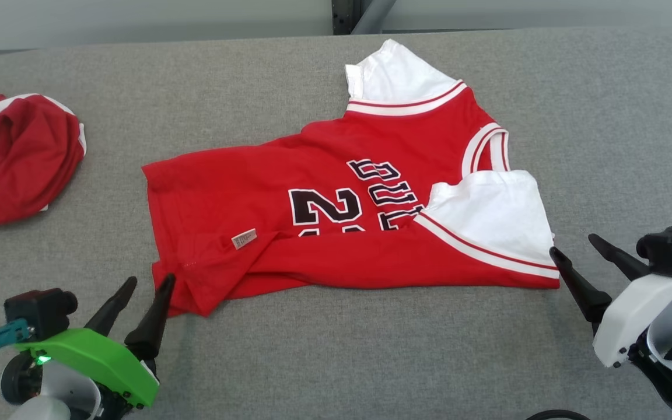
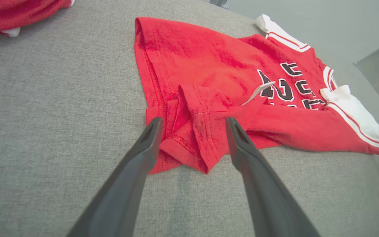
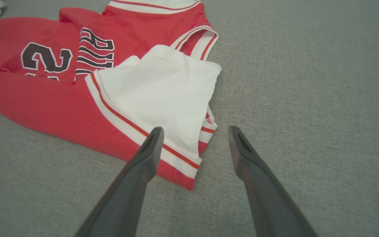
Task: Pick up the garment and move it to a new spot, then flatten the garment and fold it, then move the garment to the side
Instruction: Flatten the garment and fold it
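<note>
A red jersey [image 1: 324, 192] with white sleeves and black lettering lies spread on the grey surface, its near long edge folded over the body. My left gripper [image 1: 150, 281] hangs open at the jersey's lower left hem corner [image 2: 189, 144], a finger on each side of the bunched hem, holding nothing. My right gripper [image 1: 575, 245] is open just off the near white sleeve [image 3: 163, 95], whose red-striped cuff corner [image 3: 189, 171] lies near its fingers. The far white sleeve [image 1: 394, 76] points toward the back.
A second red garment [image 1: 15, 157] with white trim lies crumpled at the far left of the grey fabric surface [image 1: 604, 128]. The table's back edge runs along the top, with a dark post [image 1: 345, 14] behind it. Bare surface lies right of the jersey.
</note>
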### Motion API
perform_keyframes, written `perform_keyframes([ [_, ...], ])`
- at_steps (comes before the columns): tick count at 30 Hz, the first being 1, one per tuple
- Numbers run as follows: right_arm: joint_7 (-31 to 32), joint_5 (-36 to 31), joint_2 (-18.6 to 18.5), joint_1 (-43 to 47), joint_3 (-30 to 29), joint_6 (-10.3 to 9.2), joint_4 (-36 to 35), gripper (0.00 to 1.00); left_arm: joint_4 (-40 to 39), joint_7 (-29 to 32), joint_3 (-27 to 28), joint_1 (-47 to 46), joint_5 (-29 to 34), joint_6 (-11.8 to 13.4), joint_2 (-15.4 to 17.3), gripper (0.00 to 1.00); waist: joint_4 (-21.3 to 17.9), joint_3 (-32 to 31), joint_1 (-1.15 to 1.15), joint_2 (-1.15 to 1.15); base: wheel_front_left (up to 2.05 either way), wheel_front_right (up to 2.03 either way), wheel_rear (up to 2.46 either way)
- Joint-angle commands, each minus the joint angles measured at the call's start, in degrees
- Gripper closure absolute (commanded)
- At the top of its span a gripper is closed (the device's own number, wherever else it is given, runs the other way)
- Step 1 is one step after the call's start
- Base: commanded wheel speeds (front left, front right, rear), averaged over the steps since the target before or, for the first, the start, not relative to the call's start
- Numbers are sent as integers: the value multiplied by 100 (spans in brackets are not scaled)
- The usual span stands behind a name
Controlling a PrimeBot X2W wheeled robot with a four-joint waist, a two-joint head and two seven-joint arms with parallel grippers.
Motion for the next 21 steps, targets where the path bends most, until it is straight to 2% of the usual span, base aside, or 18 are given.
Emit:
perform_keyframes([
  [1,-136,-79,58,149,-75,-6,-77,0,-50,-183,78,125,55,112,-35,0,-39,-291,0,69,0,0,0],
  [6,-957,-649,426,766,-583,-6,-484,0,-323,-1032,142,728,590,651,-97,0,-42,-748,0,69,0,0,0],
  [11,-1857,-1291,790,1243,-759,-6,-605,0,-259,-1345,212,1218,1224,920,-315,0,-100,-1129,0,69,0,0,0],
  [15,-2464,-1786,1128,1478,-883,-6,-402,0,-88,-1380,437,1462,1952,820,-633,0,-89,-1268,0,69,0,0,0],
  [21,-2693,-2134,1608,1581,-1150,-7,-1,0,206,-1378,1179,1767,2821,206,-1337,0,-45,-1281,0,69,0,0,0],
])
